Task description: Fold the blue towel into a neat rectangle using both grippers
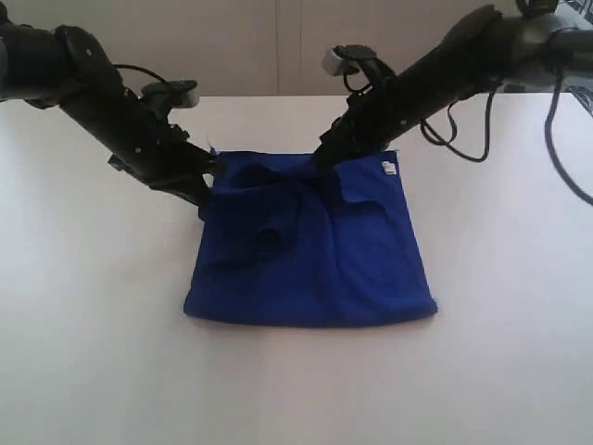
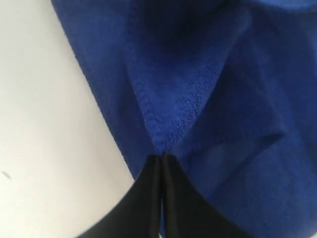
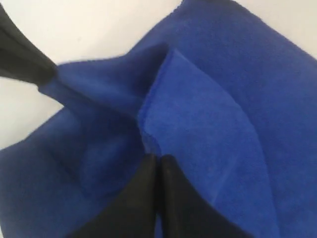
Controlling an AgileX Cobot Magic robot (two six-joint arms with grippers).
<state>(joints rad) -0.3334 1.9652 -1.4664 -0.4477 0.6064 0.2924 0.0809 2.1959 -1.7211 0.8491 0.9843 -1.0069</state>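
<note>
I see my left gripper point(image 2: 162, 157) and right gripper point(image 3: 158, 158) each pinched tight on an edge of the blue towel point(image 1: 315, 269), which lies rumpled on the tabletop point(image 1: 93, 352).

Reaching in from both upper sides of the exterior view, sloping steeply down toward the middle, well apart at the tips. Clamped tight at left end effector point(image 2: 162, 157) on a blue towel point(image 1: 315, 269) edge. Likewise pinched closed at right end effector point(image 3: 157, 158), gripping a raised fold.
</note>
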